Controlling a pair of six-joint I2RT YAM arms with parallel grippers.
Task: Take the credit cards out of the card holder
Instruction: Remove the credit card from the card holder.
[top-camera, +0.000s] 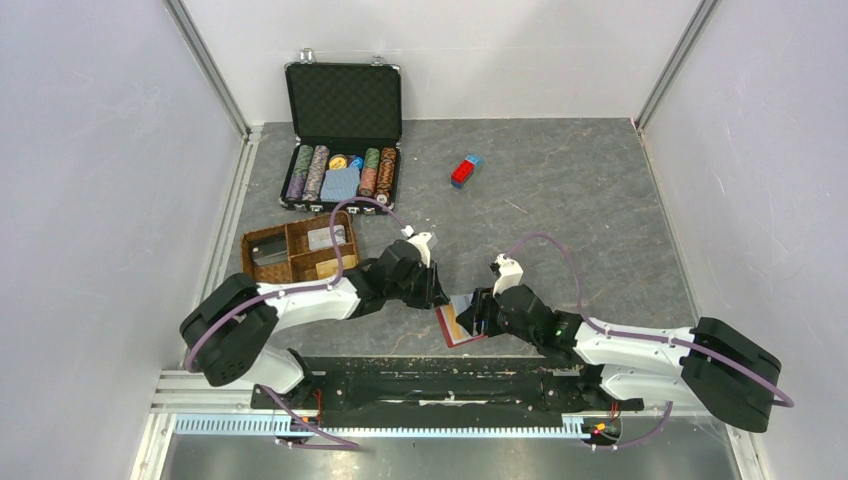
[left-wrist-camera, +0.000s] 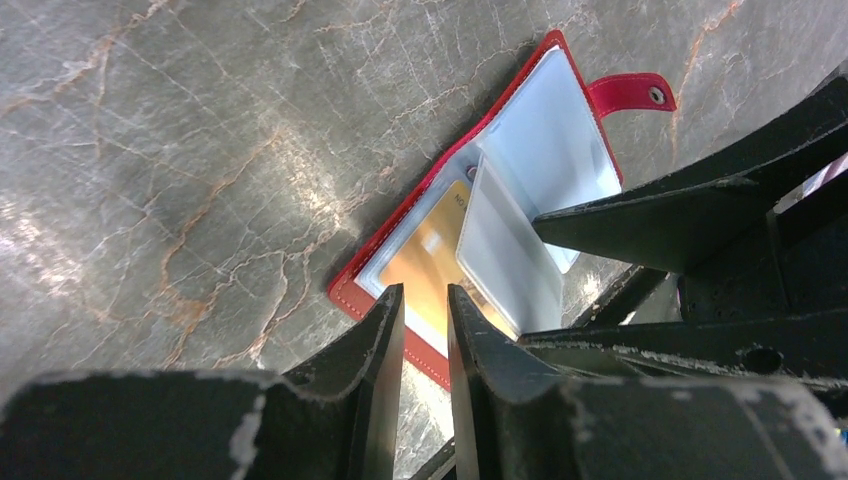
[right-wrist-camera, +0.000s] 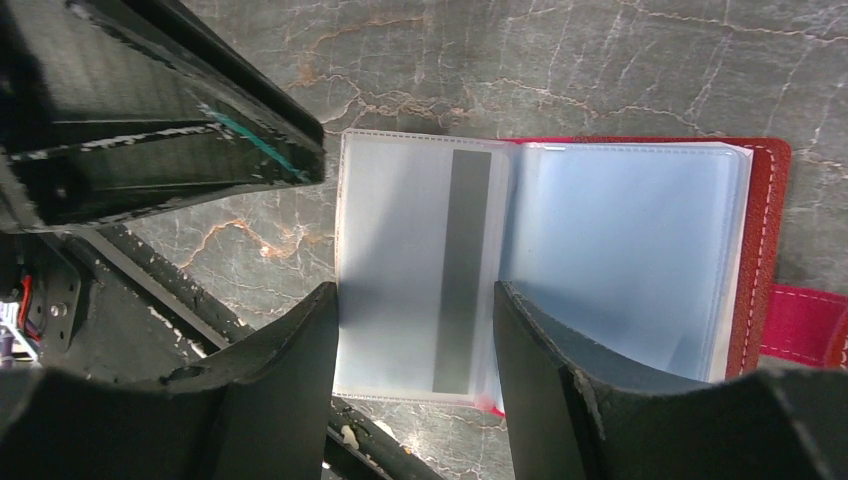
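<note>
The red card holder (top-camera: 457, 328) lies open on the grey table between my two grippers. In the left wrist view the card holder (left-wrist-camera: 345, 290) shows clear sleeves, an orange card (left-wrist-camera: 425, 265) in one and a pale grey card (left-wrist-camera: 505, 255) in a raised sleeve page. My left gripper (left-wrist-camera: 425, 295) hovers over the holder's back left corner, its jaws a narrow gap apart with nothing between them. My right gripper (right-wrist-camera: 415, 295) is closed on the edges of a sleeve page that holds a pale card (right-wrist-camera: 400, 250) with a dark stripe. The red cover (right-wrist-camera: 768, 200) shows at the right.
An open black case of poker chips (top-camera: 340, 150) stands at the back. A brown compartment tray (top-camera: 290, 250) sits behind my left arm. A small red-and-blue block (top-camera: 466, 171) lies at the back centre. White walls close both sides.
</note>
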